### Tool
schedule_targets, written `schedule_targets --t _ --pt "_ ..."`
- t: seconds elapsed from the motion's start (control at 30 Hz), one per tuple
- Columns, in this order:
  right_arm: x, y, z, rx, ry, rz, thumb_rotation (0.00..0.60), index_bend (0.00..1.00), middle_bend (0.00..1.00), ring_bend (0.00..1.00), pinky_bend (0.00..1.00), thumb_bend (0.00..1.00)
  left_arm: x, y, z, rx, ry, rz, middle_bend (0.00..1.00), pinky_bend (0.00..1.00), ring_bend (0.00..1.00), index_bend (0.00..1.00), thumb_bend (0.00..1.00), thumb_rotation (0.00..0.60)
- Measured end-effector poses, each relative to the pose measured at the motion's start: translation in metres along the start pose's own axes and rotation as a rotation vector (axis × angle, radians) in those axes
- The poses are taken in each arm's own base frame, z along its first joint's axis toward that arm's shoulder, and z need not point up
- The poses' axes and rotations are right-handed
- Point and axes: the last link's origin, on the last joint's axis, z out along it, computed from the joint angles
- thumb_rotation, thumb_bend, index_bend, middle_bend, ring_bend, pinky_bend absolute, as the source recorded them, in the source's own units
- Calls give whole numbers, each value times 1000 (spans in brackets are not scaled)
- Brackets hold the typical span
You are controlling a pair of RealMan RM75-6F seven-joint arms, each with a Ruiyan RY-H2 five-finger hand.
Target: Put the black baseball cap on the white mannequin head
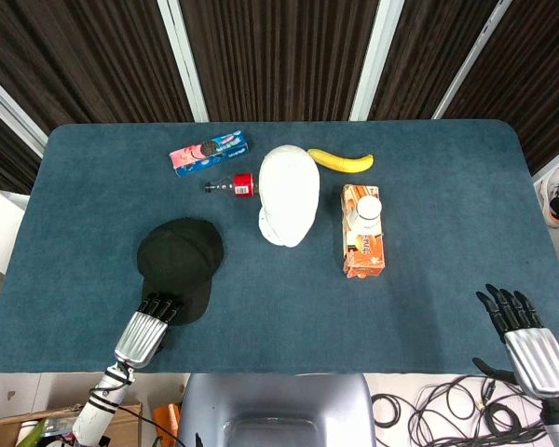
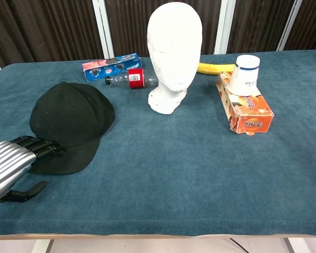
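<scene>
From the head view, the cap (image 1: 180, 259) lies on the blue bench (image 1: 447, 205), left of centre, its brim pointing toward the near edge. The left hand (image 1: 149, 326) sits at that edge with its fingers (image 1: 161, 306) laid over the brim tip; whether the thumb pinches from below cannot be told here. The mannequin head (image 1: 288, 195) stands upright mid-bench, apart from the cap, with a bottle (image 1: 231, 185) just beside it on the left, a cookie box (image 1: 210, 153) further back, a banana (image 1: 341, 161) behind on the right and an orange carton (image 1: 363, 243) to its right with a paper cup (image 1: 368, 210) on it. The right hand (image 1: 526, 337) hovers off the near right corner, fingers spread and holding nothing. From the chest view, the left hand (image 2: 13, 162) reaches in low, its fingers (image 2: 42, 148) resting on top of the cap (image 2: 71, 118) brim while the thumb hangs below, clear of the brim, so nothing is gripped. The mannequin head (image 2: 174, 52) faces forward, well apart from the cap.
</scene>
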Motion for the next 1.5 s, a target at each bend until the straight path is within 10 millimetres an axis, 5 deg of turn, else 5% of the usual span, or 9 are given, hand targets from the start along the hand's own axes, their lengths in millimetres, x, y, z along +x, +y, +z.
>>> schedule_targets --t 0.43,0.63,0.77,1.17,1.5 --pt "3 3 -3 -5 8 7 600 0 0 0 0 76 -9 5 19 3 157 138 473 376 394 464 335 600" --pt "3 3 -3 -4 8 10 600 0 0 0 0 76 -5 8 26 -7 216 124 620 487 516 650 425 600" --pt "3 4 -3 -3 7 9 600 0 0 0 0 76 1 8 31 -25 267 115 664 527 557 674 470 600" --pt "2 4 -4 -5 -1 4 600 0 0 0 0 76 38 -12 48 -12 490 127 739 546 588 714 580 600" --pt "2 4 -5 0 -3 4 600 0 0 0 0 76 94 -62 60 43 738 263 749 564 603 724 617 600"
